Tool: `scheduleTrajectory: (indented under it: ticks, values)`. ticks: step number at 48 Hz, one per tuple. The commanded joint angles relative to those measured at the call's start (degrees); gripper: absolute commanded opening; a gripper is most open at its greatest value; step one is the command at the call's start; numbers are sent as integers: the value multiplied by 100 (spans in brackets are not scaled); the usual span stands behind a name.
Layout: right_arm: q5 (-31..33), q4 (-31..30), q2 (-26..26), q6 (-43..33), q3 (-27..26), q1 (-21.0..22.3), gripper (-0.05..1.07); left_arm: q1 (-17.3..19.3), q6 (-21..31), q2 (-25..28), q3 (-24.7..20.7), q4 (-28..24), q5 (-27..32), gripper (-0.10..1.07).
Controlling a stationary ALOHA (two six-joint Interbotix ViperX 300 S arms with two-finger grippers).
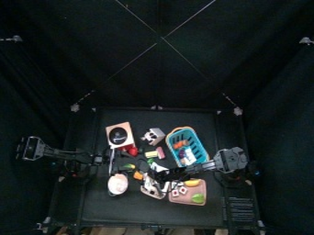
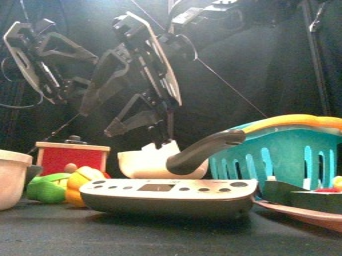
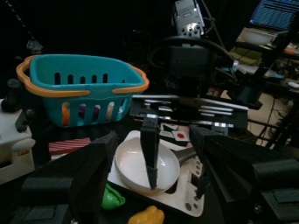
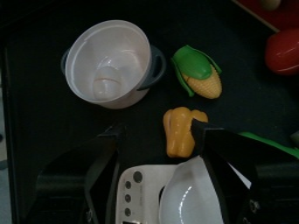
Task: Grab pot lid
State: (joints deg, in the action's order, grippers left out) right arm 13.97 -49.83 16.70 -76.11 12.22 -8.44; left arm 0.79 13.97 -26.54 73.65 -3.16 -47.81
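Two pincers are mine, and neither holds anything. My left pincer [image 3: 158,166] waits at the table's left side, jaws spread as wide as they go, probably kept back so the other arm has room. My right pincer [image 4: 162,162] hangs over the front of the table, fingers apart above the white dish [image 3: 146,157], which is not what I want. The pot lid [image 1: 117,135] seems to be the dark disc on the tan board [image 1: 112,126] at the table's back left, apart from both pincers and nearer my left one, so that arm looks better placed.
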Motion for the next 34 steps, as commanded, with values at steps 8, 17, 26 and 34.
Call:
scheduleTrajectory:
  ticks: [8,17,26,34]
  values:
    - [-18,-114,-800,18,343,9,93,-9,-53,-9,-62,-220,167,99]
    - [-18,-422,-1204,9,677,53,93,53,-53,-62,-202,-88,229,99]
    - [-18,-861,-1784,0,1090,105,93,378,-439,-439,-466,325,1151,99]
    - [-18,-1213,-2224,0,1556,237,93,606,-940,-1107,-1055,677,3094,99]
